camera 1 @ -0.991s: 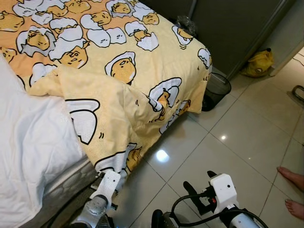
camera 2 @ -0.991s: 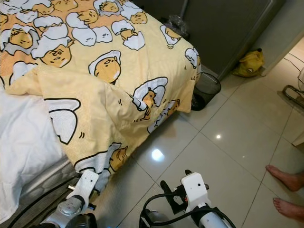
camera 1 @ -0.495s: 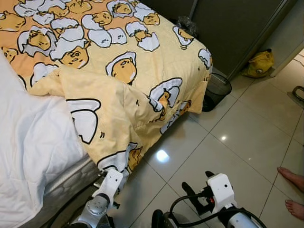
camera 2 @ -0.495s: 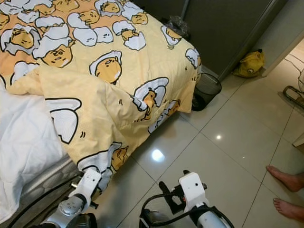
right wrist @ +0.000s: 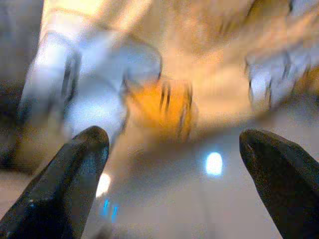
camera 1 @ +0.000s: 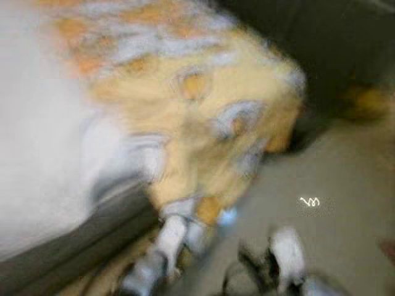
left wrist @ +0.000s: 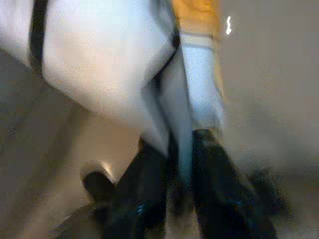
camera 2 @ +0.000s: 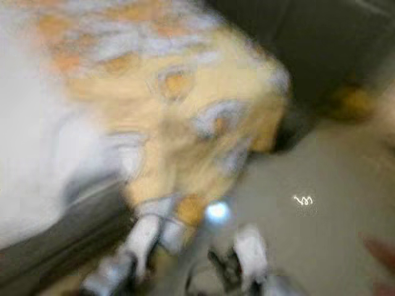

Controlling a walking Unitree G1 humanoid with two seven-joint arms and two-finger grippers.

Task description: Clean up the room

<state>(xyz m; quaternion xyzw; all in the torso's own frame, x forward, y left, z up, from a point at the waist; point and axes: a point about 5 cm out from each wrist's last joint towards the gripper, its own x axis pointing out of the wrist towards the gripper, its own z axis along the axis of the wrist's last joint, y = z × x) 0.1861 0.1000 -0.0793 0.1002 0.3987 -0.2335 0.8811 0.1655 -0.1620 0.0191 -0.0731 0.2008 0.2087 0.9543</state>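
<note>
head views blurred | left pincer pinching the hanging edge of the yellow duvet | right pincer spread, above the floor

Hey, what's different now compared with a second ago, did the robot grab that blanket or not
Mostly the camera moved: the head views are now smeared with blur. The left gripper has closed on the hanging edge of the yellow blanket, with fabric pinched between its fingers. The right gripper stays open, pointing at the blanket. The blanket still drapes over the bed corner.
</note>
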